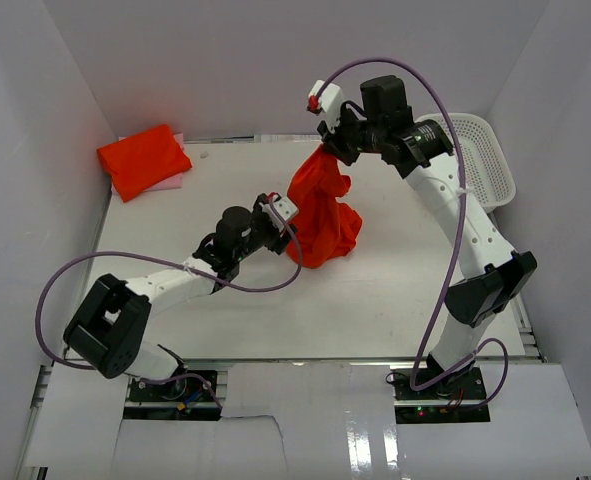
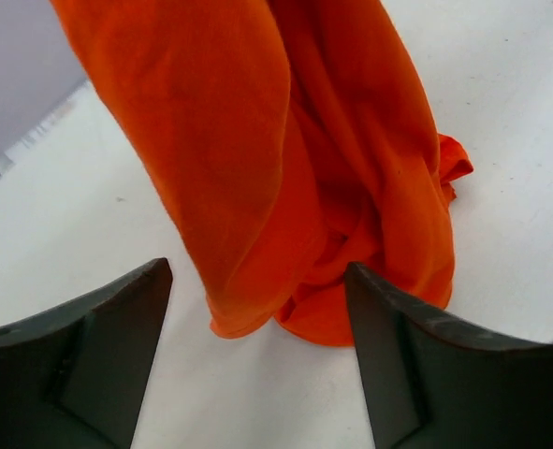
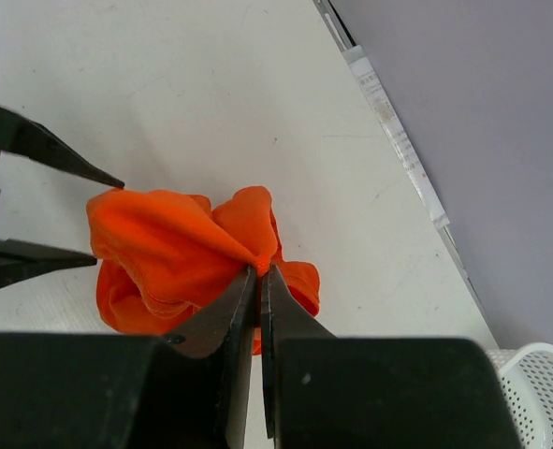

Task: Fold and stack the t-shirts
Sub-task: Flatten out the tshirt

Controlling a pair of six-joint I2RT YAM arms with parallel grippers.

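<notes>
An orange-red t-shirt (image 1: 322, 212) hangs bunched from my right gripper (image 1: 327, 148), its lower part resting on the white table. In the right wrist view my right gripper (image 3: 258, 271) is shut on a pinch of that t-shirt (image 3: 168, 253). My left gripper (image 1: 281, 228) is open at the shirt's lower left side. In the left wrist view my left gripper (image 2: 257, 285) stands open and empty, and the t-shirt's (image 2: 295, 150) bottom hem lies just beyond and between the fingertips. A folded orange-red t-shirt (image 1: 143, 159) lies at the far left corner.
A pink cloth (image 1: 171, 181) lies under the folded t-shirt. A white mesh basket (image 1: 478, 157) stands at the far right, also in the right wrist view (image 3: 538, 388). White walls enclose the table (image 1: 375, 300) on three sides.
</notes>
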